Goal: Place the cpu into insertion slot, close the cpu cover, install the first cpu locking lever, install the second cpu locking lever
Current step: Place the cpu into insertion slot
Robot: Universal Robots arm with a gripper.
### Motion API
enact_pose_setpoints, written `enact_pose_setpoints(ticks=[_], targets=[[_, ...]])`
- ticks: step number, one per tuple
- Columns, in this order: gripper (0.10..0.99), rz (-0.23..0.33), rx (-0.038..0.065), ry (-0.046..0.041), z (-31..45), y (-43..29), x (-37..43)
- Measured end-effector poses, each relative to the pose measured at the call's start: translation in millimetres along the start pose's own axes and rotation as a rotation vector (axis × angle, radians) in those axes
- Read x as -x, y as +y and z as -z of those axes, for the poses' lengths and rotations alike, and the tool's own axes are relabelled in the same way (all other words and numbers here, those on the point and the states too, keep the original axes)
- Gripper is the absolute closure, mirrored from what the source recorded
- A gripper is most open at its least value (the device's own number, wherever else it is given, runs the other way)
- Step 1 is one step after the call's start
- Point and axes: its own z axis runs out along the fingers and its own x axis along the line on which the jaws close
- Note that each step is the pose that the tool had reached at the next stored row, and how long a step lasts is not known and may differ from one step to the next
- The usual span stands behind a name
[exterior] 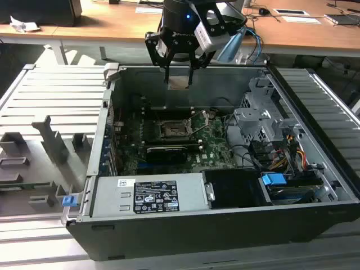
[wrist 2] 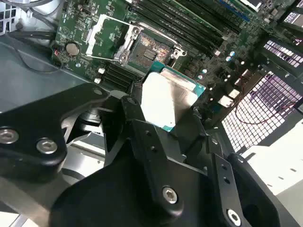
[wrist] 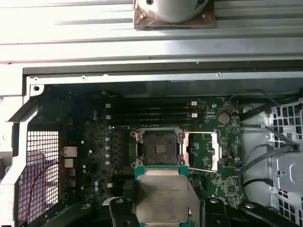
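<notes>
Over the open computer case, the pincer clamps the cpu.

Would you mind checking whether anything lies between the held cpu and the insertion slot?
Nothing visible does. The claw holds the cpu above the open case. The insertion slot below lies bare, and the cpu cover stands open beside it.
</notes>
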Motion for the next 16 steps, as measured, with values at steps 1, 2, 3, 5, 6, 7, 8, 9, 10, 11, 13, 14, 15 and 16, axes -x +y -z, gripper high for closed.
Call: enact_pose_setpoints(ticks=[1, 2, 3, 5, 6, 7, 8, 9, 10, 11, 13, 14, 15, 16], targets=[[0.557, -0.012, 0.0, -0.0011, 0.0, 0.0, 0.0], [0.557, -0.032, 0.001, -0.0028, 0.0, 0.0, 0.0], [0.557, -0.039, 0.001, -0.0035, 0.0, 0.0, 0.0], [0.557, -0.047, 0.001, -0.0042, 0.0, 0.0, 0.0], [0.557, -0.051, 0.001, -0.0046, -0.1, 0.0, 0.0], [0.557, -0.055, 0.001, -0.0049, -0.1, 0.0, 0.0], [0.557, -0.059, 0.001, -0.0053, -0.1, 0.0, 0.0], [0.557, -0.063, 0.001, -0.0056, -0.1, 0.0, 0.0], [0.557, -0.066, 0.001, -0.0059, -0.1, 0.0, 0.0], [0.557, -0.069, 0.001, -0.0062, -0.1, 0.0, 0.0], [0.557, -0.077, 0.001, -0.0069, -0.2, 0.0, 0.0], [0.557, -0.083, 0.001, -0.0074, -0.2, 0.0, 0.0], [0.557, -0.086, 0.002, -0.0077, -0.2, 0.0, 0.0], [0.557, -0.09, 0.002, -0.008, -0.2, 0.0, 0.0]])
